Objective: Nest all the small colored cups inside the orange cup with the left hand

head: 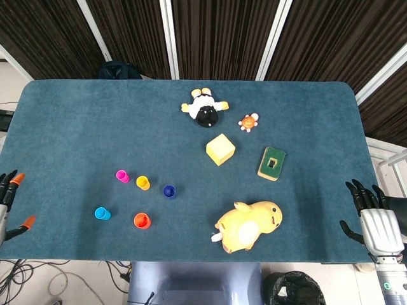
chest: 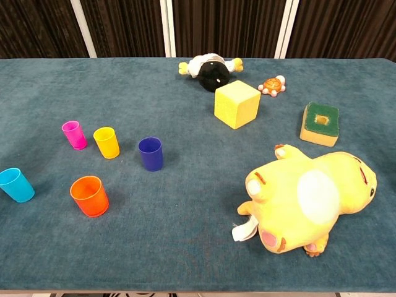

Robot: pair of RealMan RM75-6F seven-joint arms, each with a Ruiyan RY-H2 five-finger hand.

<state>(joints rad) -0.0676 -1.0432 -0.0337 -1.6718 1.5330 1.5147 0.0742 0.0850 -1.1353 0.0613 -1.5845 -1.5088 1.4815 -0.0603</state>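
orange cup (chest: pixel 89 195) upright, small cups (chest: pixel 150 153) apart

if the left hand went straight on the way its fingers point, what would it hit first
Probably nothing: the left hand sits off the table's left edge, fingers pointing up along it. The cyan cup lies off to the side, though depth is unclear.

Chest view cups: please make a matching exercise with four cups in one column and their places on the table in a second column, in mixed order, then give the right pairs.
Column one:
1. orange cup
2. pink cup
3. light blue cup
4. dark blue cup

Column two:
A. furthest left, near the table edge
B. nearest the yellow plush toy
C. furthest back of the four, left of the yellow cup
D. nearest the front edge of the table

Pairs: 1-D, 2-C, 3-A, 4-B
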